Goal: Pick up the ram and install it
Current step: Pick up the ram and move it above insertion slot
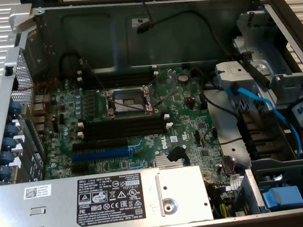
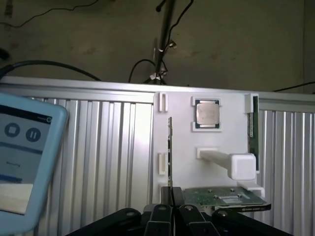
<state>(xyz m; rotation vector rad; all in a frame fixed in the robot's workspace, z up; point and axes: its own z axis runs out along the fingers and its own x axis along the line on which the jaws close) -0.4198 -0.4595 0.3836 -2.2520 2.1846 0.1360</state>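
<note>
Gripper (image 2: pixel 171 196): nearly shut, its dark pads (image 2: pixel 164 196) pinch the near end of the ram, one on each face.
Ram (image 2: pixel 170 147): seen edge-on as a thin line, held in the air above the white holder and running straight away from the gripper.
Holder (image 2: pixel 184 123): a white tray with raised tabs and recesses, lying on a ribbed metal surface (image 2: pixel 108 147).
Holder, square recess: a chip (image 2: pixel 207 113) with a silvery lid sits in it, beside the ram's far end.
Holder, far-side edge: a second green stick (image 2: pixel 255 125) stands on edge in a slot, well apart from the ram.
Holder, near the gripper: a green card (image 2: pixel 224 198) lies flat, just beside the pads; a white block (image 2: pixel 242 166) on an arm stands above it.
Tablet (image 2: pixel 24 157): light-blue casing, screen lit, near the holder's other side.
Case (image 1: pixel 158 20): open, seen in the exterior view.
Case, floor: a green board (image 1: pixel 189 115) with a square socket (image 1: pixel 131 99) in the middle.
Board, slots: long black slots (image 1: pixel 123 126) with white end clips lie just below the socket, with a blue slot (image 1: pixel 101 150) below them.
Case, front: a grey supply box (image 1: pixel 106 199) with a label.
Case, exterior view's right: a drive cage with blue cables (image 1: pixel 270 106).
</note>
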